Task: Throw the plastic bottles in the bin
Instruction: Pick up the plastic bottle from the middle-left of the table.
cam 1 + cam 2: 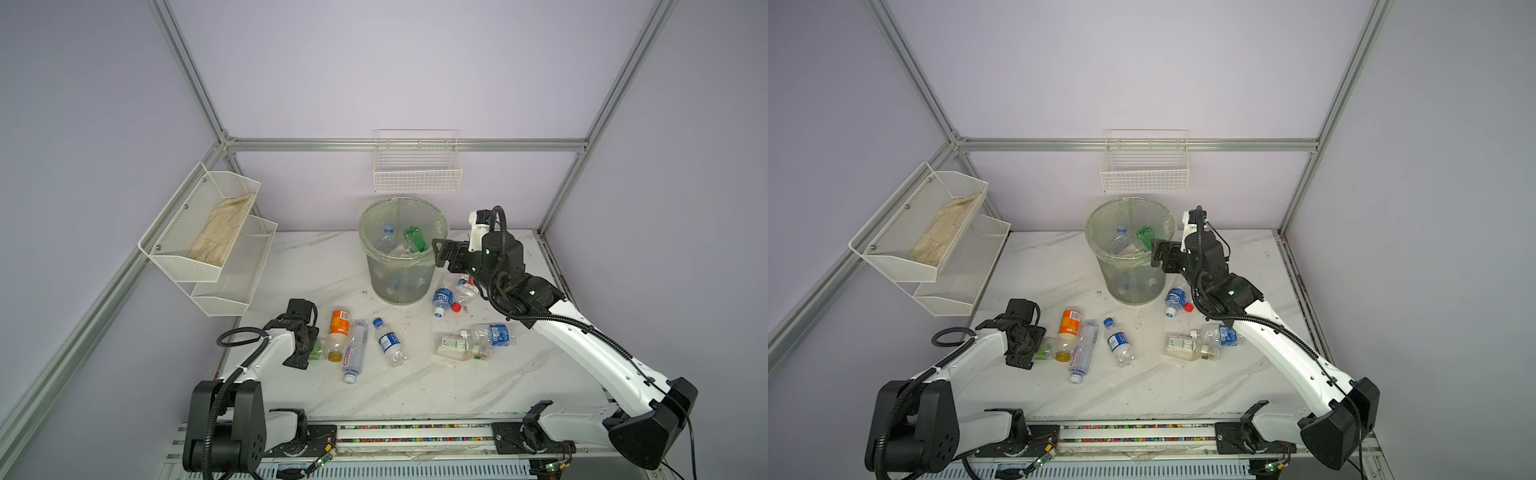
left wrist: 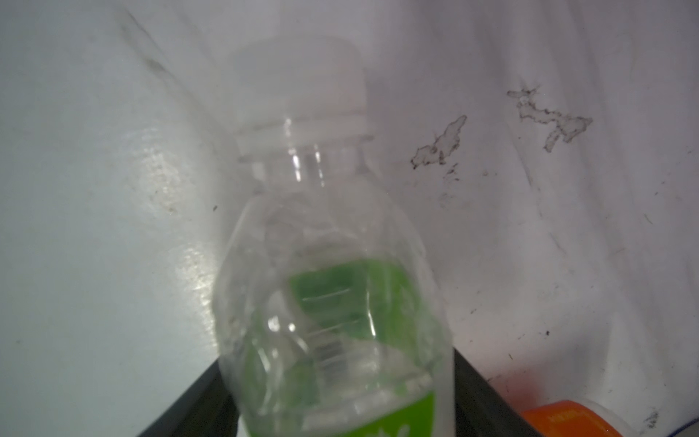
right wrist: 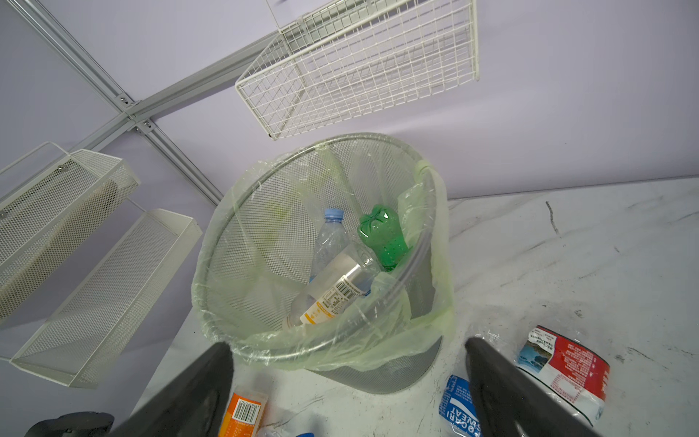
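My left gripper [image 1: 311,347] [image 2: 340,408] lies low at the table's left, closing on a clear bottle with a green label [image 1: 319,348] [image 2: 333,287]; a dark finger is on each side of it. Beside it lie an orange-labelled bottle [image 1: 338,338], a long clear bottle [image 1: 355,351] and a blue-labelled bottle [image 1: 388,343]. The bin [image 1: 399,286] [image 3: 378,374] holds a green bottle [image 3: 382,234] and clear ones. My right gripper [image 1: 440,251] [image 3: 346,393] hangs open and empty at the bin's right rim. Several more bottles [image 1: 442,299] [image 1: 492,334] [image 1: 461,348] lie under the right arm.
A white mesh two-tier shelf [image 1: 208,237] with a cloth hangs on the left wall. A white wire basket [image 1: 417,166] hangs on the back wall above the bin. The arms' base rail [image 1: 415,432] runs along the marble table's [image 1: 415,386] front edge.
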Motion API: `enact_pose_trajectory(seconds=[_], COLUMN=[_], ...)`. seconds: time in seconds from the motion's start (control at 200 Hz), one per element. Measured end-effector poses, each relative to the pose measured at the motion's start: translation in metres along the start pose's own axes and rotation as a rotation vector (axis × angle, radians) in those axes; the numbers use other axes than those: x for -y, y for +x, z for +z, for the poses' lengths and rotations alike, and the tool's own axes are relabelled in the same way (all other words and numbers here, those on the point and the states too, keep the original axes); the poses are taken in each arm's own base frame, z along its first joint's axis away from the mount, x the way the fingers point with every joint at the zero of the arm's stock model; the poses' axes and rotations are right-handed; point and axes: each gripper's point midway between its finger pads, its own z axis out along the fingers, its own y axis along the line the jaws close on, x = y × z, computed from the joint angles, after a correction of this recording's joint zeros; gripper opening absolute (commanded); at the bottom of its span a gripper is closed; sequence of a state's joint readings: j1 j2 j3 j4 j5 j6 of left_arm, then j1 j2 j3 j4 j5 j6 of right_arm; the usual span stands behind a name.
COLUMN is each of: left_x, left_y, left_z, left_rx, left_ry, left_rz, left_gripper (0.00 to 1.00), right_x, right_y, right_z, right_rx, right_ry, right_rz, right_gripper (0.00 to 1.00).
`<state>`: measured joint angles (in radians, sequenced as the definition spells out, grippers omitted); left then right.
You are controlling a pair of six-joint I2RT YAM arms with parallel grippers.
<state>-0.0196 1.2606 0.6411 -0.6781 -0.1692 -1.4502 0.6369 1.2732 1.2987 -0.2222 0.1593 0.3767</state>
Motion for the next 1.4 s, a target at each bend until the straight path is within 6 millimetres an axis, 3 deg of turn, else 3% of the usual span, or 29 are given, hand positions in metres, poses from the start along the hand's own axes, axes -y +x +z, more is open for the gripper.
enact_pose_trajectory(seconds=[0.4, 0.645, 0.985, 1.255, 1.4], left_x=[0.004, -0.012, -0.002, 0.031, 0.056], left_y=[0.002, 0.0, -0.022, -0.038, -0.039], left_z=[-0.001, -0.012, -0.064, -0.121, -0.168], left_rx=[-0.02, -0.011, 0.099, 0.192, 0.237], left_ry=[0.02, -0.019, 0.18, 0.444, 0.691], left_rz=[-0.005, 0.016, 0.04, 0.131, 0.197], left_gripper=[0.0, 0.0, 0.0, 0.0, 0.0], right_x=[0.002, 0.001, 0.007, 0.007, 0.009], right_y=[-0.003, -0.004, 0.001, -0.002, 0.001], right_z=[-0.005, -0.007, -0.01, -0.013, -0.014], right_rx=[0.011, 0.017, 0.012, 0.02, 0.015], right_ry=[0.005, 0.003, 0.018, 0.018, 0.021], right_rz=[0.002, 0.002, -0.001, 0.0, 0.001], right_gripper=[0.97, 0.97, 0.97, 0.97, 0.97])
